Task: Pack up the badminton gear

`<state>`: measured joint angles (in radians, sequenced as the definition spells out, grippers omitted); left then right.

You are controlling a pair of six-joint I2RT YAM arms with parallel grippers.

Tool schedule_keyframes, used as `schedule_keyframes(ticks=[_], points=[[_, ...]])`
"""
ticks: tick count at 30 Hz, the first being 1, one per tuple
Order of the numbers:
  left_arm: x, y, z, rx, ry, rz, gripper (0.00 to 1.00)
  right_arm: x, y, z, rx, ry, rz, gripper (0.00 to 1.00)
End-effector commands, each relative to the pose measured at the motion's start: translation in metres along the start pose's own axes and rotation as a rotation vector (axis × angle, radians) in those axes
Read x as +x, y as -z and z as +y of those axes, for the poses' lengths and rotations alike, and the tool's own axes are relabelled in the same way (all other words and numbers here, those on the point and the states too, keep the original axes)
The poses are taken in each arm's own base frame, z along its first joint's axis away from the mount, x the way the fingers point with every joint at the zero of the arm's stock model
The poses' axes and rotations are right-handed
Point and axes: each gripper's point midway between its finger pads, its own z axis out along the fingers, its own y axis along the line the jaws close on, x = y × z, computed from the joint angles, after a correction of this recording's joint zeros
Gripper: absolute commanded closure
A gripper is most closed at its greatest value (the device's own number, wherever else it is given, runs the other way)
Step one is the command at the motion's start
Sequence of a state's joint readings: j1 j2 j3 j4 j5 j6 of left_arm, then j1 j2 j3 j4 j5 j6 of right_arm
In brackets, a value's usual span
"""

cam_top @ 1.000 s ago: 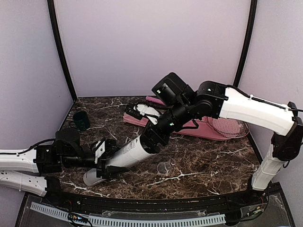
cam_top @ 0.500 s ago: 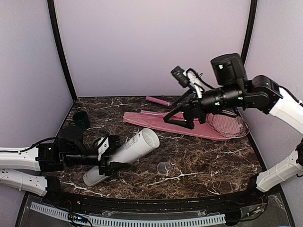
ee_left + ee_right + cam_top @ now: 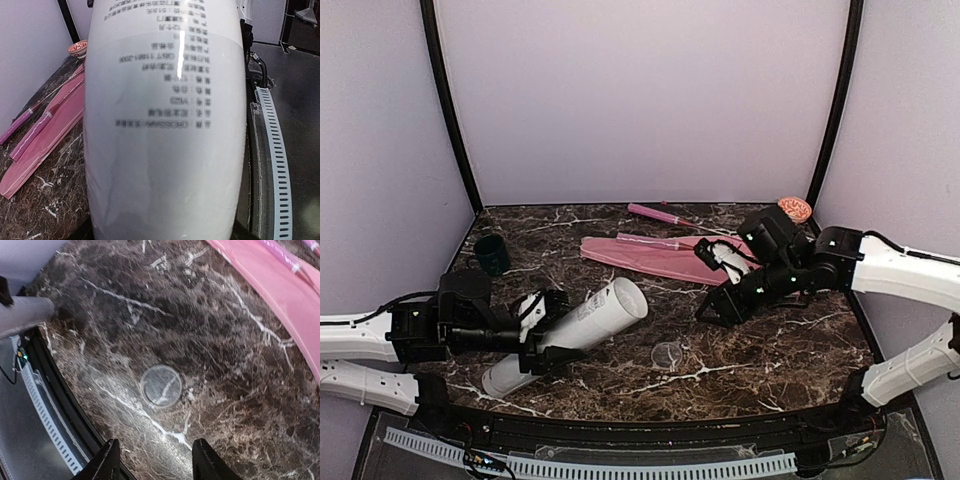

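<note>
1. The left gripper (image 3: 535,338) is pinching the pale grey tube (image 3: 582,328) around its middle, toward the near-left corner of the tabletop (image 3: 770,350).
2. The tube's long axis is running diagonally from that near-left corner toward the middle. Its open mouth is pointing to the far right, and its closed end is sitting close to the near edge.
3. The right gripper (image 3: 156,460) is moving quickly, well above the middle-right of the tabletop with its fingers spread and nothing between them. In the wrist view a clear round lid (image 3: 161,386) is lying flat just ahead of them.
4. No loose shuttlecocks are showing anywhere. Whether any are sitting inside the tube cannot be told from these views.
5. The pink cover (image 3: 655,257) is lying flat toward the far edge, its long axis running roughly left to right. Its narrow end is pointing left and its wide end is hidden behind the right arm.
6. Both rackets are lying outside the cover. One pink handle (image 3: 650,240) is resting on top of the cover, and the other pink handle (image 3: 660,213) is lying by the far edge.
7. Judging from this, the task is sitting somewhere in its middle. The tube is waiting for its lid, and the rackets are waiting to go into the cover.
</note>
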<state>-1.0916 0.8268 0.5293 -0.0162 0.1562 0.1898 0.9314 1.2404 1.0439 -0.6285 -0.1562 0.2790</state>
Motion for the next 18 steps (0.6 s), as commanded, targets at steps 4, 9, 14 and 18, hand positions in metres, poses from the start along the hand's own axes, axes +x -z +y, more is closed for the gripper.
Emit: schedule_keyframes(ticks=[4,9,14,18], points=[[-0.001,0.007,0.0,-0.005,0.01,-0.005,0.54,0.018,-0.043,0.006,0.032,-0.012,0.03,0.57],[-0.001,0.006,-0.002,0.006,0.011,-0.005,0.53,0.026,-0.077,-0.009,0.113,-0.014,0.108,0.62],[-0.002,0.008,-0.002,0.001,0.008,-0.011,0.54,0.037,-0.109,-0.016,0.132,-0.013,0.172,0.64],[-0.002,0.007,-0.003,0.008,0.013,-0.018,0.54,0.045,-0.13,-0.023,0.155,0.0,0.223,0.64]])
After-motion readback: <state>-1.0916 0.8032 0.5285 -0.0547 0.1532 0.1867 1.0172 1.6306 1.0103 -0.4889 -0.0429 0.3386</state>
